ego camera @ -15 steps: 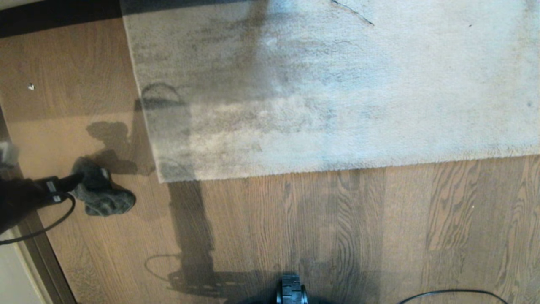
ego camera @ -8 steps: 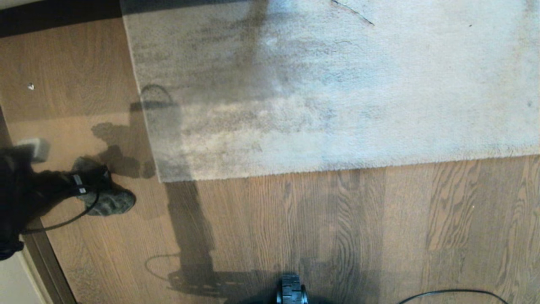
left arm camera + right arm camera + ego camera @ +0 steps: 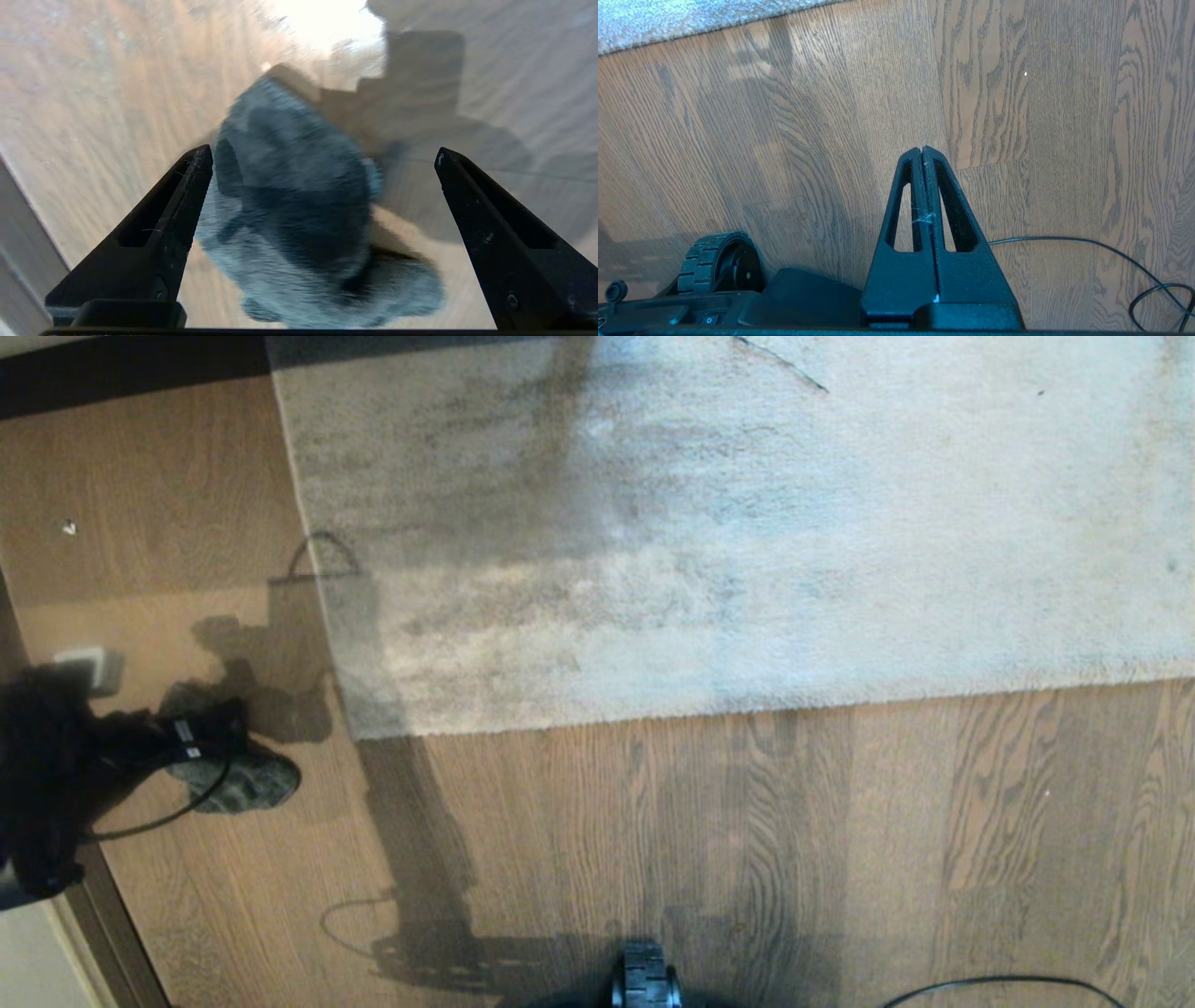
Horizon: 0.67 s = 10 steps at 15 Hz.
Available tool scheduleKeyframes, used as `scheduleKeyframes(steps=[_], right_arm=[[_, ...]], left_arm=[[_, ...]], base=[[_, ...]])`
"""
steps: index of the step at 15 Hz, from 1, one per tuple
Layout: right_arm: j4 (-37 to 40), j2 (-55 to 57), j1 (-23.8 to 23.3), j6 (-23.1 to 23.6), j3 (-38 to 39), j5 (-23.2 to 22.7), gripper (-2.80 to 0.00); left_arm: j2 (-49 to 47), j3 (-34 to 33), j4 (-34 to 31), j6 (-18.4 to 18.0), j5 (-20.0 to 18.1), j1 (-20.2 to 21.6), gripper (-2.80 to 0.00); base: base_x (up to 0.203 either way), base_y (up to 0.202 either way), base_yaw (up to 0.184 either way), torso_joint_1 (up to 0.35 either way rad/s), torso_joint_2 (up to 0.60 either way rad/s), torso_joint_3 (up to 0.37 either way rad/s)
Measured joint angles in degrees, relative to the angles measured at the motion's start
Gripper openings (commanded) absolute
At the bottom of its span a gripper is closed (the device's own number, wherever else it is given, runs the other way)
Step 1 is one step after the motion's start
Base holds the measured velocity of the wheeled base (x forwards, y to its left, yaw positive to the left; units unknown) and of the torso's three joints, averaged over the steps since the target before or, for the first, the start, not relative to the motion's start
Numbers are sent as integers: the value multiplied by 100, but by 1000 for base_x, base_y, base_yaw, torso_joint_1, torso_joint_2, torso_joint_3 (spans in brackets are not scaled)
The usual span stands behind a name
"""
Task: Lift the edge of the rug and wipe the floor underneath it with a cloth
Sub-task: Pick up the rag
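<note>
One relation to settle: the cloth (image 3: 299, 219) is seen lying directly beneath and between the spread fingers (image 3: 163, 233) of the left gripper (image 3: 322, 154), crumpled on the floor (image 3: 653, 859).
Left gripper state: the jaws are held wide apart and nothing is gripped; the cloth is framed by them but is not seen to be pinched.
Left gripper place: it is seen at the left of the head view (image 3: 210, 739), over the upper part of the cloth (image 3: 247, 784).
Cloth's long axis: in the wrist view the lump is judged to run roughly along the reach of the fingers, across the line of closing, so a closing would likely catch it across its narrower width.
Cloth's heading: no clear pointing end is shown; it is a rounded heap, with a fuzzier fold nearest the wrist.
Nearer arm: the left is judged nearer by far; the right gripper (image 3: 923, 150) is parked with its fingers pressed together, empty, low by the robot's base.
Rug edge from the hand: the rug edge (image 3: 359, 733) lies flat, near, beyond the cloth on the hand's right, not yet lifted.
</note>
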<state>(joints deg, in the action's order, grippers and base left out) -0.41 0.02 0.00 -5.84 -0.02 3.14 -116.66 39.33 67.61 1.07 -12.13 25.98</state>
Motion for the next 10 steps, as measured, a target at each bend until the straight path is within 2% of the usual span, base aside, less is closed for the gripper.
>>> scheduleKeyframes(steps=[2, 10], right_arm=[[0, 0, 0, -2, -2, -1, -280], [0, 0, 0, -2, 0, 2, -280]], left_arm=[[-111, -23, 69, -191, 30, 156, 0], [-213, -643, 74, -446, -3, 588, 0]], base=[[0, 0, 0, 0, 0, 0], [0, 0, 0, 0, 0, 0]])
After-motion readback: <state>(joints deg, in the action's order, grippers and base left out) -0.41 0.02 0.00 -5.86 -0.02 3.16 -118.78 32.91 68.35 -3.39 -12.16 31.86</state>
